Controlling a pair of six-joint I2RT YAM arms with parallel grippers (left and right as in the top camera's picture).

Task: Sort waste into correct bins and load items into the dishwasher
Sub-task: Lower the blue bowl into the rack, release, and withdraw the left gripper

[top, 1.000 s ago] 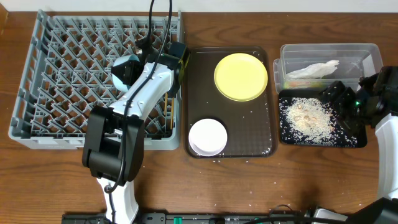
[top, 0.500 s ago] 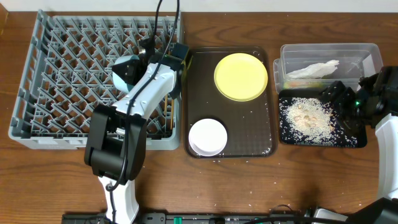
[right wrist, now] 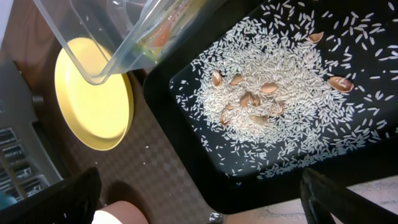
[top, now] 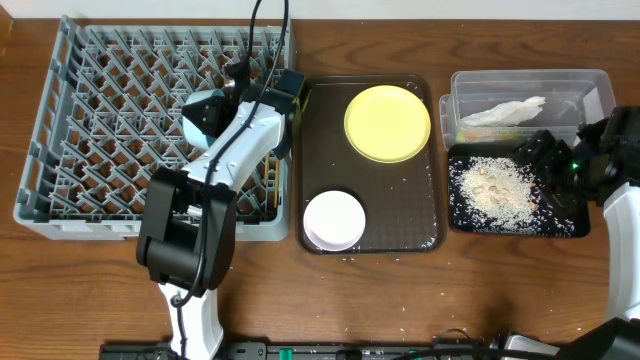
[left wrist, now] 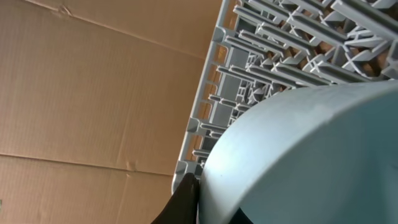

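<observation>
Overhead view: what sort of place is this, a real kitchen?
Probably a staged tabletop mock-up: a grey dish rack stands on a wooden table beside a brown serving tray, with plain cardboard behind it in the left wrist view.

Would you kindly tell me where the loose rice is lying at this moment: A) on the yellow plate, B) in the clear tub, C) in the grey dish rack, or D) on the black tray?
D: the rice lies spread in a pile over the shallow black tray, as the right wrist view also shows up close.
</observation>
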